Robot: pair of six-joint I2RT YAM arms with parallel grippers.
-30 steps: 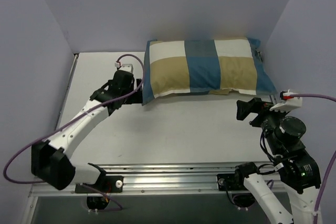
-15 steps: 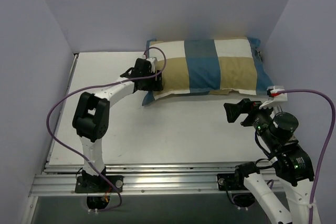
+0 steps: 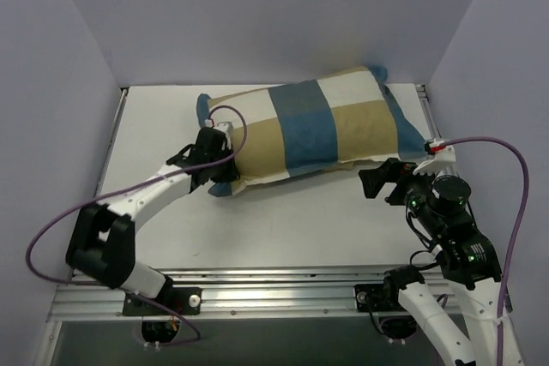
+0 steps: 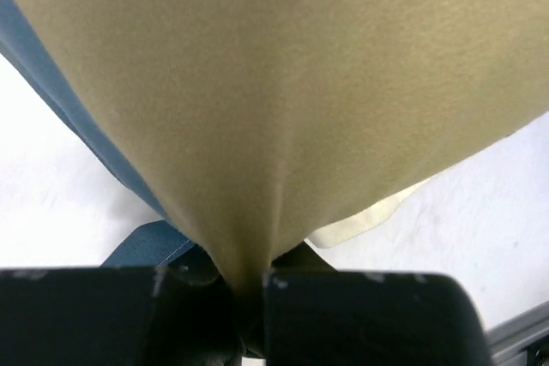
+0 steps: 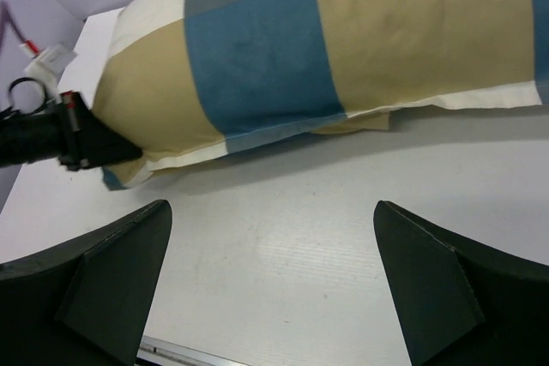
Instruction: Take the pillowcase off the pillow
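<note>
left gripper (image 3: 221, 176) pinched tan corner of pillowcase (image 3: 300, 130) | right gripper (image 3: 380, 183) gaped, empty | cloth looked soft, light; best taken at loose cloth beside that pinch

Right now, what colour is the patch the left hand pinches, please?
Mustard-tan pillowcase patch; clearest in the left wrist view.

Plump teal, mustard and cream patchwork pillowcase (image 3: 300, 130), slantwise on the far side of the table (image 3: 283, 216).
</note>
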